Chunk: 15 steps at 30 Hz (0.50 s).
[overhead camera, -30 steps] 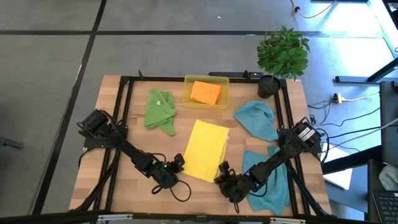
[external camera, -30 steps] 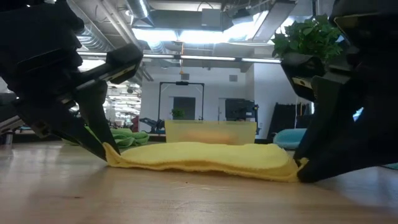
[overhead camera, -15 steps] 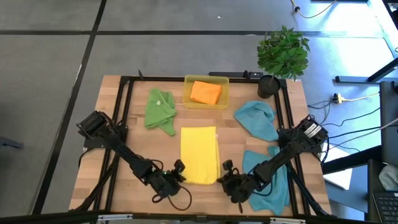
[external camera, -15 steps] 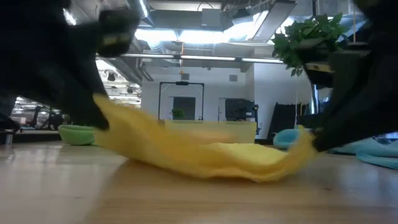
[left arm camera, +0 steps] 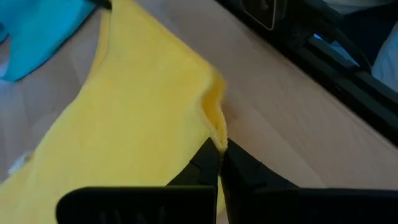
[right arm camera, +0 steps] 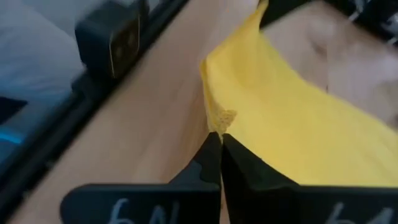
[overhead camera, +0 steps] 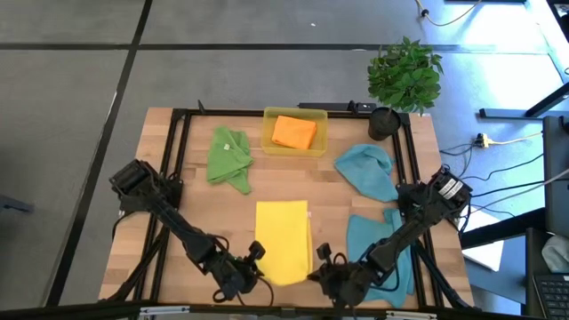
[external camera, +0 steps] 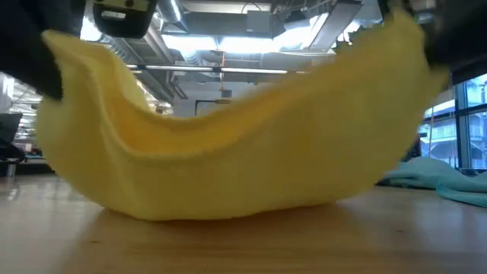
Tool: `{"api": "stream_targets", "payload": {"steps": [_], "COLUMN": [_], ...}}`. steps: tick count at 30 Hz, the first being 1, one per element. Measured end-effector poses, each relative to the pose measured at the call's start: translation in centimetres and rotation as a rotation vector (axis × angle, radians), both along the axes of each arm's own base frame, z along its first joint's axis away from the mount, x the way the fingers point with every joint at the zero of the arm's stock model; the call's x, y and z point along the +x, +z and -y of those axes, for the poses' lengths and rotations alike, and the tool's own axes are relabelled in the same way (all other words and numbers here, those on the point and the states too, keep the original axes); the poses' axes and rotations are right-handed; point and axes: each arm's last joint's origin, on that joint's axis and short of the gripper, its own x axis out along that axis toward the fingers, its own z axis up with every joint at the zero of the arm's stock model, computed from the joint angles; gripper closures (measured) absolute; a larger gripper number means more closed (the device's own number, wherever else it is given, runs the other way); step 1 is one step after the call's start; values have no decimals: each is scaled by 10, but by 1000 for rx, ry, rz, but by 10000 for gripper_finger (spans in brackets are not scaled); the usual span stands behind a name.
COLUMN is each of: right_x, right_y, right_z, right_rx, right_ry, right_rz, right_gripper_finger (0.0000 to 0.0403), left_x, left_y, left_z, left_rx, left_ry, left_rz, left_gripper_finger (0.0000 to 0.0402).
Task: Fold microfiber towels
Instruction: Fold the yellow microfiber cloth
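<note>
Yellow microfiber towel (overhead camera: 283, 242) hangs lifted at its near edge. I see my left gripper (overhead camera: 252, 264) and right gripper (overhead camera: 317, 271) each pinched closed on a corner.

A wooden tabletop (overhead camera: 191, 218) in a black frame stands on grey floor (overhead camera: 222, 80) crossed by dark lines. A potted plant (overhead camera: 404, 76) sits at its far corner. Ceiling lights (external camera: 251, 42) and ducts run overhead; windows (external camera: 468, 114) glow blue.

You are working in a robotics lab or open industrial workspace. A wooden table (overhead camera: 169, 231) framed in black rails (overhead camera: 182, 142) stands on grey floor with cables (overhead camera: 498, 178) trailing beside it. Across the table you see exposed ceiling ducts (external camera: 251, 23), strip lighting and large windows (external camera: 468, 114). A potted plant (overhead camera: 404, 76) stands at one corner.
</note>
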Motion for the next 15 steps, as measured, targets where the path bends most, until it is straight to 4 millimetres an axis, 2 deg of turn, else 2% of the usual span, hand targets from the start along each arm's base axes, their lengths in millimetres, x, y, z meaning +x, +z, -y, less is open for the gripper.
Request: {"api": "stream_targets", "payload": {"steps": [3, 8, 15], "right_x": [4, 10, -1], "right_y": [6, -3, -20], "right_z": [0, 16, 29], "right_rx": [20, 34, 117], "right_ry": [-12, -85, -92], "right_rz": [15, -19, 51], "right_gripper_finger": [402, 403, 403], "left_x": [-1, -12, -39], "left_y": [5, 10, -9], "left_z": [-1, -11, -33], "left_rx": [-8, -24, -221], "left_ry": [1, 25, 58], "left_rz": [10, 19, 170], "left_gripper_finger": [401, 401, 401]}}
